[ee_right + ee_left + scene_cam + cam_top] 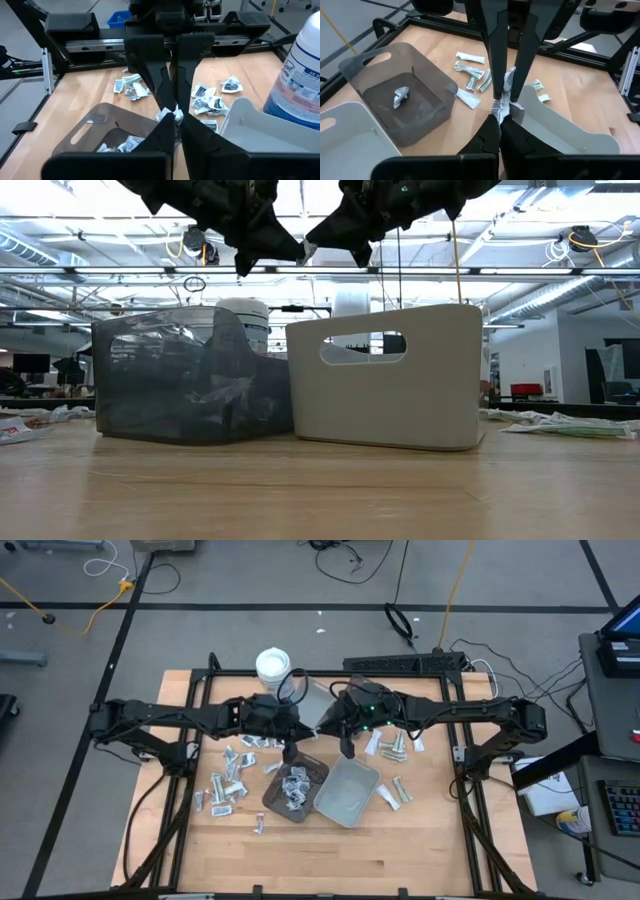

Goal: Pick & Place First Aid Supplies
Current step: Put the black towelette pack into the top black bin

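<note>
Jaws of both the left gripper (499, 107) and right gripper (174, 116) pinch, seemingly, one crumpled packet (508, 82) between them; release one side gently before lowering.

Standing on the wooden table (330, 850): a white round tub (273, 665) at the back, a dark tray (296, 791) touching a grey tray (347, 791).
</note>
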`<state>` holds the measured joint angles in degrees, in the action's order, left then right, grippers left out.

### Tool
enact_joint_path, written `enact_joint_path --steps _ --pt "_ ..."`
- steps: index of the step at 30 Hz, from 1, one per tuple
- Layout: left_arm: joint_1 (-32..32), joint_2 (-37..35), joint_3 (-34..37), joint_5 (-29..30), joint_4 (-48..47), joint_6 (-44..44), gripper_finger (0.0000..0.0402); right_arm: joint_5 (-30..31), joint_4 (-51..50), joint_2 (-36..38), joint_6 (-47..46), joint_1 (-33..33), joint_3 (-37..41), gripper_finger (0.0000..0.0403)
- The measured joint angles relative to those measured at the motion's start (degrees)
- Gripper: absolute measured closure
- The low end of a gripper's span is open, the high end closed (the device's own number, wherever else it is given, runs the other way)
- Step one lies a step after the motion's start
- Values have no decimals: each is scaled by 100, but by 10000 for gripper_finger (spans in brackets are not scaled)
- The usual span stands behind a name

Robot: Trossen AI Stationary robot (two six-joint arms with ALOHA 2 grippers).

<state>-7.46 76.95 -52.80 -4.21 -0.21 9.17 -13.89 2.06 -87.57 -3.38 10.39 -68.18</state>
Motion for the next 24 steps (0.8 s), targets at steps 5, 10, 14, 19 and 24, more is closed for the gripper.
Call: enact_joint_path --steps 5,10,14,19,24 --pt "15 0 0 -5 -46 307 380 10 -20 0 -16 7 1 398" --pt "-100 -28 -4 -75 -674 1335 327 38 -601 -17 -3 243 -29 400" --pt "-156 -28 -4 -493 -922 1771 296 56 -1596 -17 146 518 -273 401" --pt "-157 -28 -4 -772 -889 1882 279 39 -2274 -17 11 1000 -389 402" --pt "-162 -28 -4 -802 -725 2144 278 45 -2931 -221 -39 1495 -693 402"
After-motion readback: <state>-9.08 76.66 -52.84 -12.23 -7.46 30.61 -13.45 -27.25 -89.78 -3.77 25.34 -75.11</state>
